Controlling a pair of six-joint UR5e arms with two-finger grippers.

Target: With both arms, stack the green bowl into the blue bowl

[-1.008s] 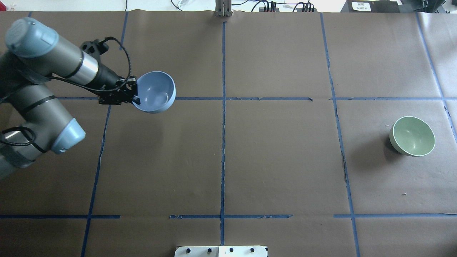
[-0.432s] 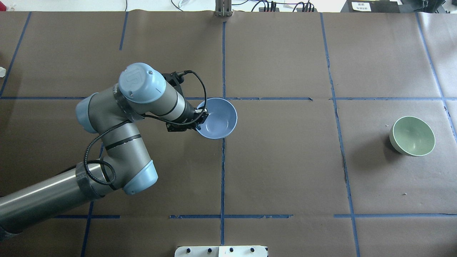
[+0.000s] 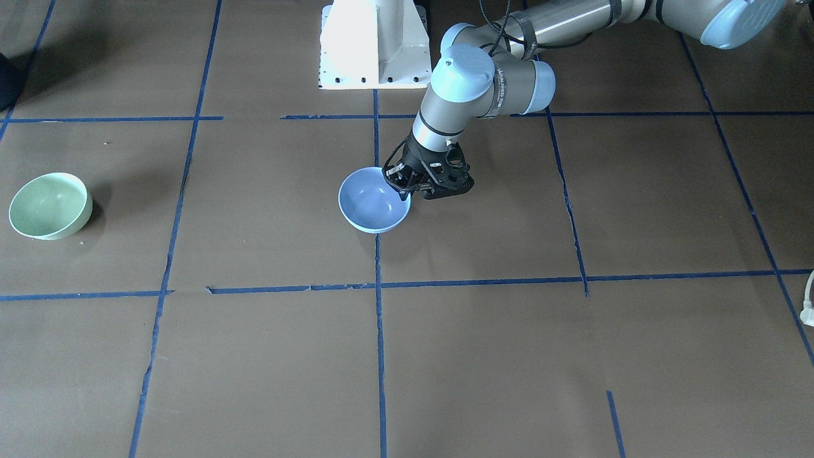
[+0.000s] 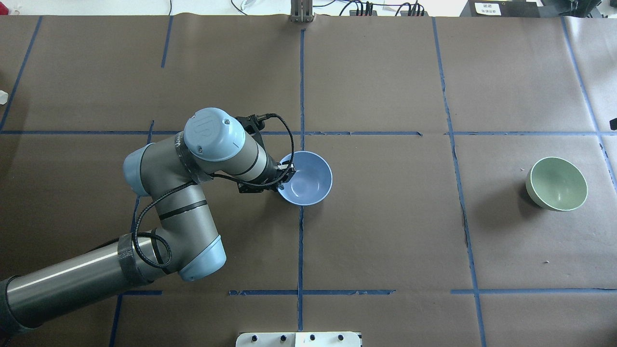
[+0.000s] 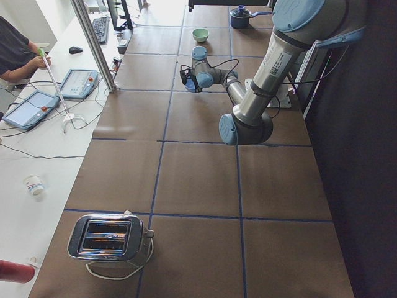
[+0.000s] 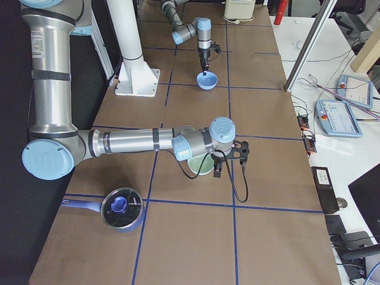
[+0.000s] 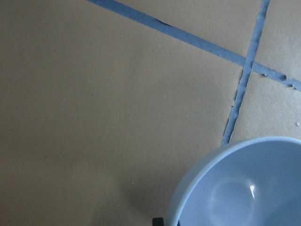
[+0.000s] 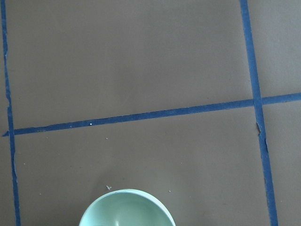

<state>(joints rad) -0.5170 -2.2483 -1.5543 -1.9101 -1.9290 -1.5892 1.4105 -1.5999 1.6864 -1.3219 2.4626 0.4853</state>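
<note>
The blue bowl (image 4: 308, 179) is near the table's middle, right on the centre tape line. My left gripper (image 4: 285, 175) is shut on its rim on the robot-left side; this also shows in the front view (image 3: 405, 185). The bowl (image 3: 372, 210) hangs low, and I cannot tell if it touches the table. It fills the lower right of the left wrist view (image 7: 244, 188). The green bowl (image 4: 556, 183) stands upright at the far right. My right gripper (image 6: 217, 171) hovers just beside it, and it is wide open. The right wrist view shows the green bowl's rim (image 8: 127, 209) at the bottom edge.
The white pedestal base (image 3: 375, 44) stands at the robot's side of the table. A toaster (image 5: 108, 239) sits at the table's left end. A lidded pot (image 6: 122, 209) sits at the right end, near my right arm. Blue tape lines grid the brown table cover.
My left arm has carried the blue bowl from the far left towards the table's middle, then a little further right and nearer the robot. The green bowl has not moved.
</note>
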